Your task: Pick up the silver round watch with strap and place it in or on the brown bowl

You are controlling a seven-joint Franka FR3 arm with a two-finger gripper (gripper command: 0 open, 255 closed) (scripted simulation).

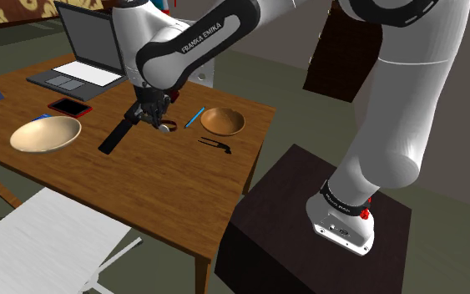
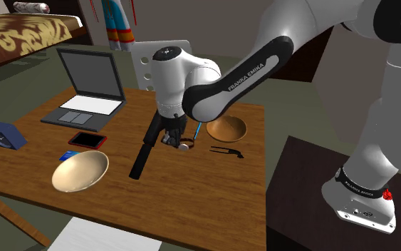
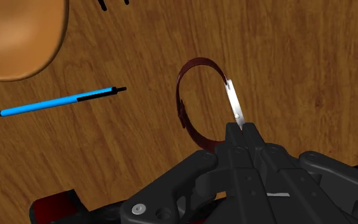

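Note:
The watch (image 3: 233, 100) has a thin silver round case and a dark red-brown strap (image 3: 190, 108) curled into a loop. It stands on edge on the wooden table (image 1: 166, 179). My gripper (image 3: 241, 129) is shut on the lower end of the silver case, fingers pointing down at the table. In the shoulder view the gripper (image 1: 158, 122) hangs just over the watch (image 1: 169, 127), near the table's middle. The brown bowl (image 1: 223, 121) sits a short way toward the shoulder view's right, empty. From the second exterior view, the gripper (image 2: 176, 141) and watch (image 2: 186, 147) lie left of the bowl (image 2: 226, 129).
A blue pen (image 1: 194, 117) lies between watch and bowl. Black glasses (image 1: 216, 145) rest in front of the bowl. A long black object (image 1: 114, 135), a pale bowl (image 1: 45, 134), a red phone (image 1: 70, 107) and a laptop (image 1: 83, 54) occupy the table's other side.

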